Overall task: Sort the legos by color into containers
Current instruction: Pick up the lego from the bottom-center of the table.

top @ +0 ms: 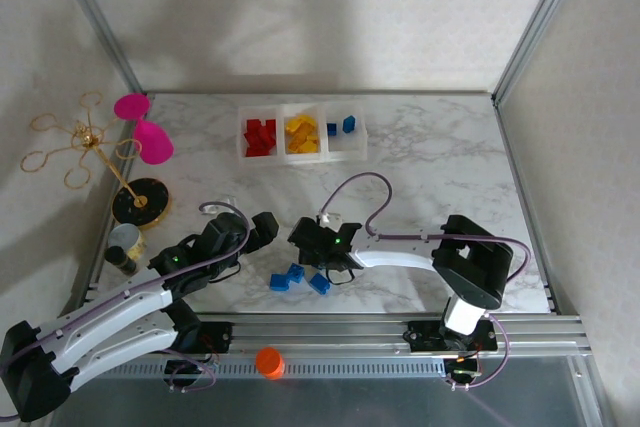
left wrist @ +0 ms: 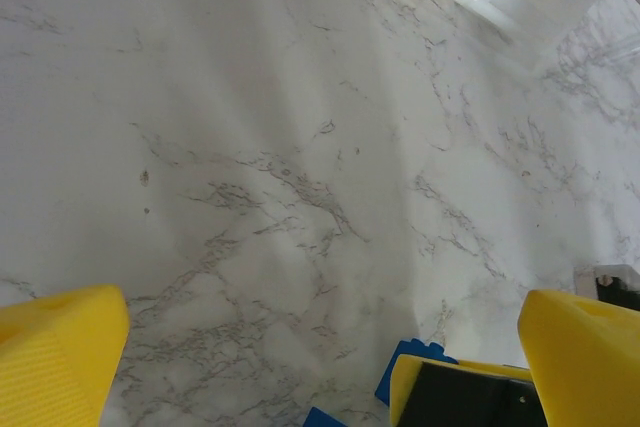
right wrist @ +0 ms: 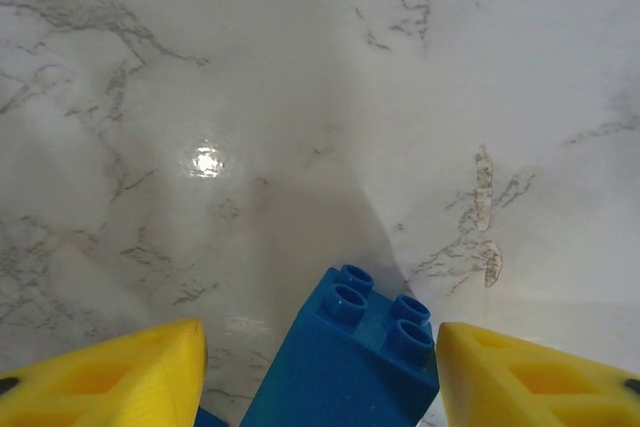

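The right gripper (right wrist: 320, 335) is straddling a glossy blue lego brick (right wrist: 345, 367), whose four round studs are pointing up toward the wrist camera. Its ribbed yellow fingers (right wrist: 110, 382) are standing apart: the right one is meeting the brick's edge, while a sliver of marble is showing on the left, so the jaws are not clamped. More blue legos (top: 291, 277) are lying loose on the white, grey-veined marble table (top: 440, 157), just beside this gripper and between the two arms. The left gripper (left wrist: 322, 297) is hovering spread wide over bare marble, gripping nothing.

At the far edge, the containers (top: 302, 115), three joined square translucent bins, are holding red legos (top: 260, 137), yellow legos (top: 302, 135) and a few blue ones (top: 343, 127). A pink goblet (top: 140, 127) and a gold wire stand (top: 80, 142) are standing far left; an orange cap (top: 268, 360) is sitting on the front rail.
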Controlling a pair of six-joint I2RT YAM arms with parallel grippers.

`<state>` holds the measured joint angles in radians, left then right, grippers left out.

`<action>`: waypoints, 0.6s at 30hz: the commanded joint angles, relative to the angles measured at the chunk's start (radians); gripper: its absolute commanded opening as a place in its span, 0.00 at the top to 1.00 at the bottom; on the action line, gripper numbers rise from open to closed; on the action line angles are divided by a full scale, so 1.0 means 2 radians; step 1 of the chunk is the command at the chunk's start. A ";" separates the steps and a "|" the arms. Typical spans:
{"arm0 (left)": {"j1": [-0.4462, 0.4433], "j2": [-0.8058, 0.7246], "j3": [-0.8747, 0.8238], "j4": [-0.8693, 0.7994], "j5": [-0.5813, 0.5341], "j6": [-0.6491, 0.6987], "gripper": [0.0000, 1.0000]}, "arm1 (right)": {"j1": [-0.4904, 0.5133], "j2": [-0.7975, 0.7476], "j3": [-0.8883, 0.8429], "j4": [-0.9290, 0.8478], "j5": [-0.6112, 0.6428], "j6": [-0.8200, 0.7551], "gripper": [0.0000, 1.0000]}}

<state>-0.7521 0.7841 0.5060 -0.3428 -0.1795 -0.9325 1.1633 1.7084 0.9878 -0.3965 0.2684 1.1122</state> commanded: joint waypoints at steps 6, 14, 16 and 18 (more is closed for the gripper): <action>-0.003 -0.005 -0.007 -0.010 -0.005 -0.009 0.00 | 0.011 0.022 0.004 -0.007 0.030 0.004 0.54; -0.003 0.001 0.002 -0.004 -0.005 -0.004 0.00 | 0.007 0.005 0.022 -0.018 0.062 -0.022 0.65; -0.003 0.006 0.006 0.000 -0.005 -0.002 0.00 | -0.003 -0.006 0.030 -0.024 0.075 -0.037 0.67; -0.003 0.013 0.013 0.005 -0.003 0.002 0.00 | -0.018 -0.017 0.036 -0.026 0.083 -0.056 0.68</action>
<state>-0.7521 0.7959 0.5049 -0.3397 -0.1795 -0.9321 1.1599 1.7245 1.0164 -0.4183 0.3603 1.0584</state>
